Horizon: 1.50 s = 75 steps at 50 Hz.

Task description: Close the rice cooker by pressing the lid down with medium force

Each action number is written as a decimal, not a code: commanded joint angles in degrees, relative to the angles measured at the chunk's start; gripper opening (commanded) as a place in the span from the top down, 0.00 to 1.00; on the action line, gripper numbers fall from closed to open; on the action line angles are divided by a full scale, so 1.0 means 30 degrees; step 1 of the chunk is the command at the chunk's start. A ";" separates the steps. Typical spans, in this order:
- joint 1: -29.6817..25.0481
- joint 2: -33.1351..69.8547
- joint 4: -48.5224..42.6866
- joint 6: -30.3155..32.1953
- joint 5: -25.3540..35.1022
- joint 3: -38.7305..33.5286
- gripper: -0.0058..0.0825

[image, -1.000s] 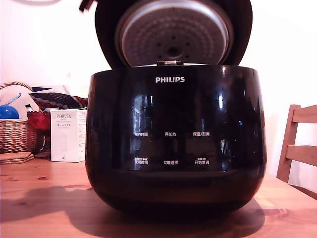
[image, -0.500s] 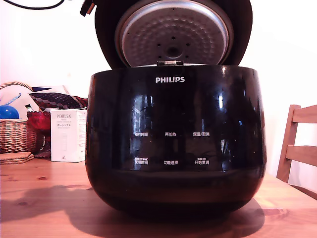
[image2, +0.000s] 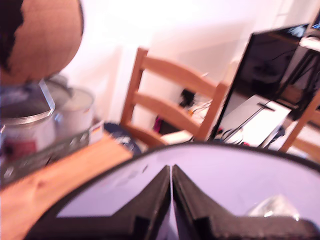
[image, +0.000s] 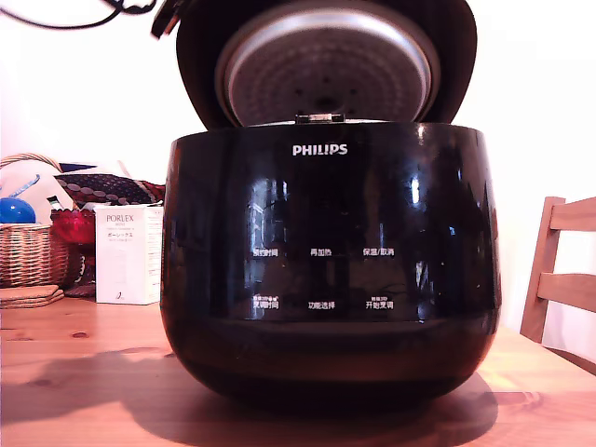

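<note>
The very large glossy black rounded rice cooker [image: 331, 270], with a white "PHILIPS" logo and white Chinese button labels on its front, stands on the pale wooden table [image: 84, 372] and fills the middle of the exterior view. Its round glossy black domed lid [image: 196, 56] stands open above the cooker's back rim, tilted forward so that its dimpled silver metal underside with a central hole faces the camera. A small silver latch [image: 319, 118] sits at the cooker's top front edge, just below the lid.

In the wrist view the dark two-fingered gripper [image2: 171, 172] points at the lid's glossy outer surface [image2: 240, 175], which reflects pale light. The jaws are clenched, fingertips touching, with nothing between them. Whether the tips touch the lid I cannot tell.

To the cooker's side at the exterior view's left stand a white "PORLEX" box [image: 128, 253], a red glass bowl [image: 73, 225] and a woven wicker basket [image: 33, 251] holding a blue ball [image: 15, 210]. At the exterior view's right of the cooker a wooden chair back [image: 563, 270] rises beyond the table edge. A black cable [image: 84, 14] hangs near the lid's upper edge.
</note>
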 commanded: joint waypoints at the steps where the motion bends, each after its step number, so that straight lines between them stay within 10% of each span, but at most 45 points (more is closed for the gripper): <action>1: -0.0066 -0.0561 0.0138 -0.0066 0.0022 -0.0612 0.96; 75: -0.1727 -0.5122 -0.2302 -0.1195 -0.0823 -0.5829 0.96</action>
